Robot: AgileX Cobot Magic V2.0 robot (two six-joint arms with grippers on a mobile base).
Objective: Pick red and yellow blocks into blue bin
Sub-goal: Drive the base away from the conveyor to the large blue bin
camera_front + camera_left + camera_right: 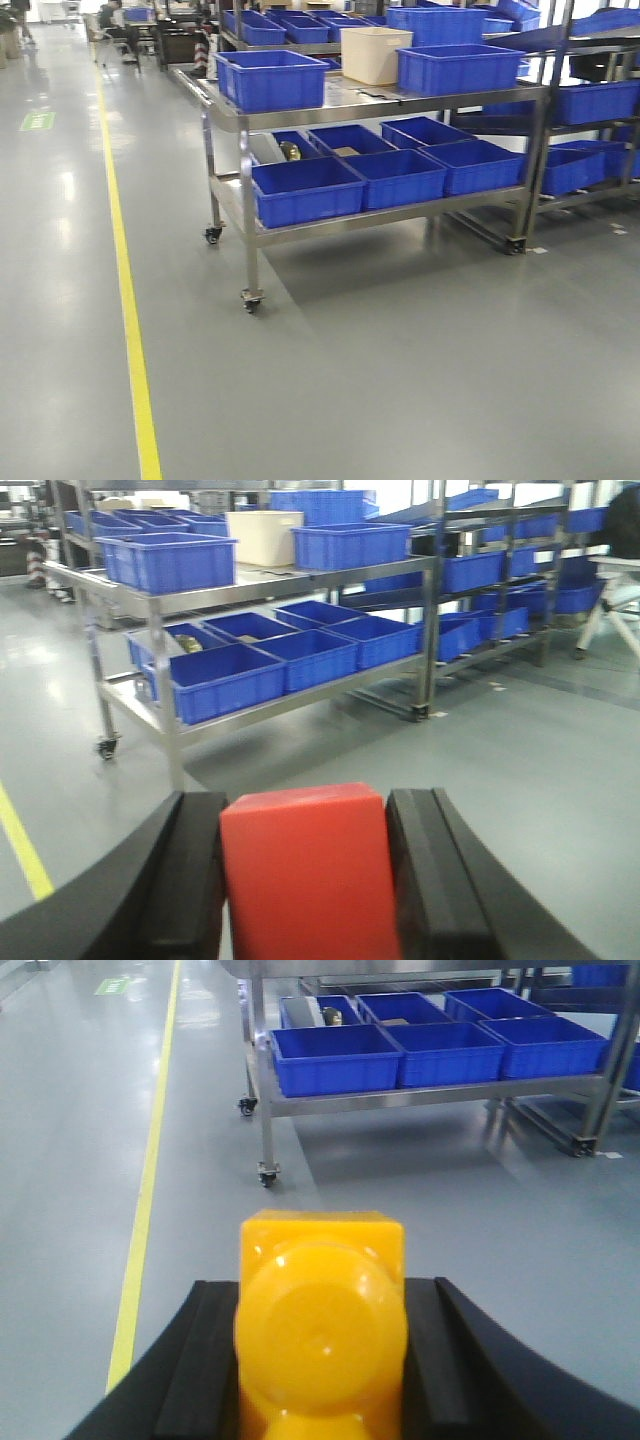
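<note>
Blocks are both off the ground and in hand. The left gripper (305,810) is clamped on the red cube (305,880), its 2 black fingers (195,880) pressed flat against opposite side faces, which should keep the plain cube from twisting. The right gripper (322,1295) is closed the same way on the yellow brick (320,1330), pinching its long sides so that the round studs face the camera and stay free of the pads. Both wrist views look out level across the grey floor (400,380), so the arms seem to be held up in a carrying pose, not reaching for anything. Ahead and to the right stands a wheeled steel trolley (380,107) with ribbed blue crates (272,78) on its 2 shelves and a beige tub (375,55) on top; more racking with crates runs behind it on the far right. A yellow floor line (125,280) runs along the left. The blue bin, with its smooth walls, cannot be picked out in any view; every blue container visible here looks ribbed and straight-sided. My judgement is that picking is done and only delivery remains: the base must find and face the bin before either arm lets go, and loosening a grip over 1 of the look-alike crates is the obvious risk.
</note>
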